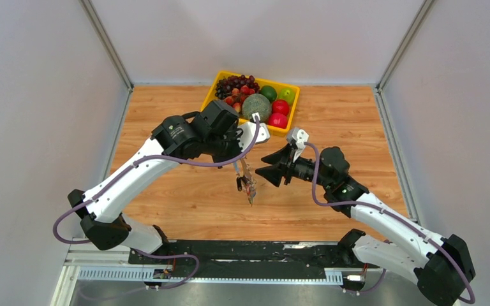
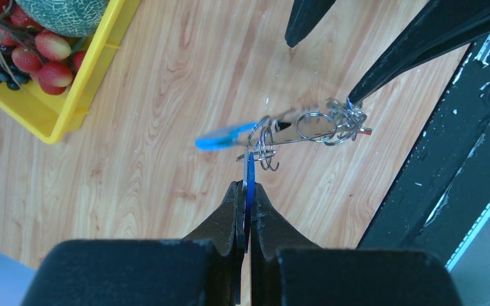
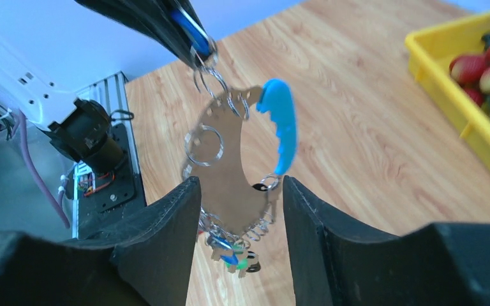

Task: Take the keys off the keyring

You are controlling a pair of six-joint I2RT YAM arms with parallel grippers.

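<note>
One blue key [image 2: 249, 167] is clamped in the left pincer [image 2: 249, 187], so the keyring [image 3: 224, 182] hangs above the desk [image 1: 185, 191]; the right pincer [image 3: 240, 182] gapes beside its lower part, likely to steady it.

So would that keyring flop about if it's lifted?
Probably not: the keyring holds its curve while hanging from the blue key in the left tool. Its keys likely swing, dangling on loose small rings. It seems light: one pinch carries it.
</note>
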